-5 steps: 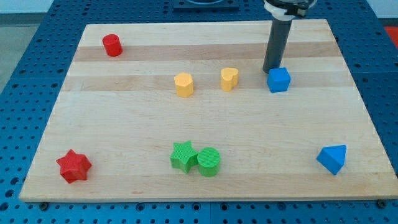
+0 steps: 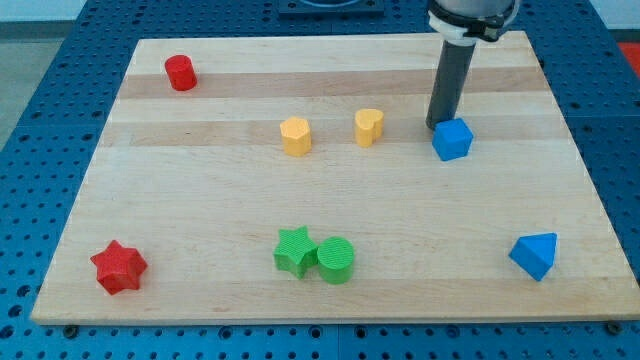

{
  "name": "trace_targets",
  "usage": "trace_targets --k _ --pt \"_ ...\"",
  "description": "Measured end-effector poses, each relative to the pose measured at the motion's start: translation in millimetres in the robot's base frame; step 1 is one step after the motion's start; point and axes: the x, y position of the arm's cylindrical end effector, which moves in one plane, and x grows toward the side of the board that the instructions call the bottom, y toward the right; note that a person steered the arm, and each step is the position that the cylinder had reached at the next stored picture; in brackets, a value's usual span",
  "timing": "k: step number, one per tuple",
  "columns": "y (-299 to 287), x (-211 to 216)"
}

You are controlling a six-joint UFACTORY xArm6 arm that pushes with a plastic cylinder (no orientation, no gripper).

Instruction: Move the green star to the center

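The green star (image 2: 294, 249) lies near the view's bottom, left of centre, touching a green cylinder (image 2: 336, 260) on its right. My tip (image 2: 436, 124) is at the view's upper right, touching the upper left edge of the blue cube (image 2: 452, 139). It is far from the green star, up and to the right of it.
Two yellow blocks (image 2: 295, 135) (image 2: 369, 126) stand side by side above the board's middle. A red cylinder (image 2: 180, 72) is at the top left, a red star (image 2: 119, 266) at the bottom left and a blue triangular block (image 2: 534, 255) at the bottom right.
My tip has moved slightly down and right, pushing the blue cube a little the same way. The other blocks have not moved.
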Motion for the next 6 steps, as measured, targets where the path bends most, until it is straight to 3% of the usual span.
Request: trace_targets --k 3,6 --pt "15 19" --pt "15 88"
